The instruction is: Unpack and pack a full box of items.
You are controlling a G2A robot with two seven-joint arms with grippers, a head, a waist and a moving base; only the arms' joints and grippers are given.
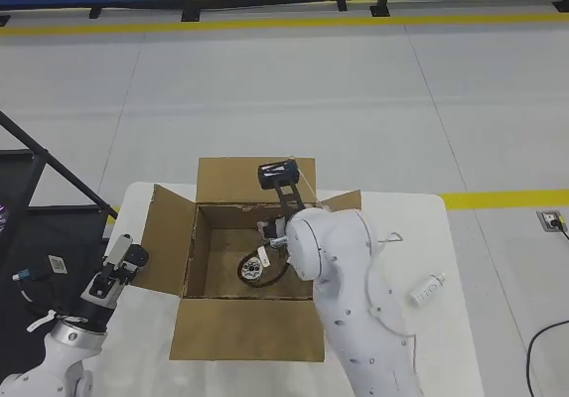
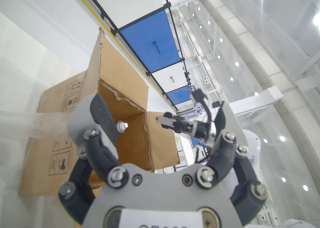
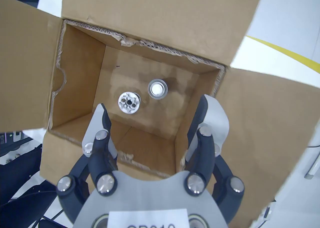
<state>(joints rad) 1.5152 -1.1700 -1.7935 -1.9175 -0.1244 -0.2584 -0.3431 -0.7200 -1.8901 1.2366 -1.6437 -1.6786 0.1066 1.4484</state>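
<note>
Closest in the right wrist view, the right gripper [image 3: 153, 104] hangs above the open mouth of the box [image 3: 82, 71]. Its two fingers are spread wide apart with nothing between them. Below it, two items stand on the box's floor. One is a spray can [image 3: 157, 89], upright with its white nozzle facing up. The other, just beside it, is a round metal piece [image 3: 129, 102] with a ring of holes in its face. Both sit toward the middle of the floor; whether they touch I cannot tell.

The box is brown cardboard with all four flaps folded outward, and torn corrugated edges show along its rim. It stands on a white table [image 1: 443, 347]. The right arm crosses over the box's right rear corner, which puts its gripper inside the line of the box's walls.

Just outside the box's left flap, the left gripper [image 2: 158, 106] is held up above the table, tilted up toward the box's side wall. Its fingers are also parted and hold nothing.

To the right of the box, well apart from its right flap, a white bottle [image 1: 426, 289] lies on its side on the table. A yellow line [image 1: 522, 198] runs across the grey floor off the box's right rear. Left of the box stands a black frame [image 1: 6, 129].
</note>
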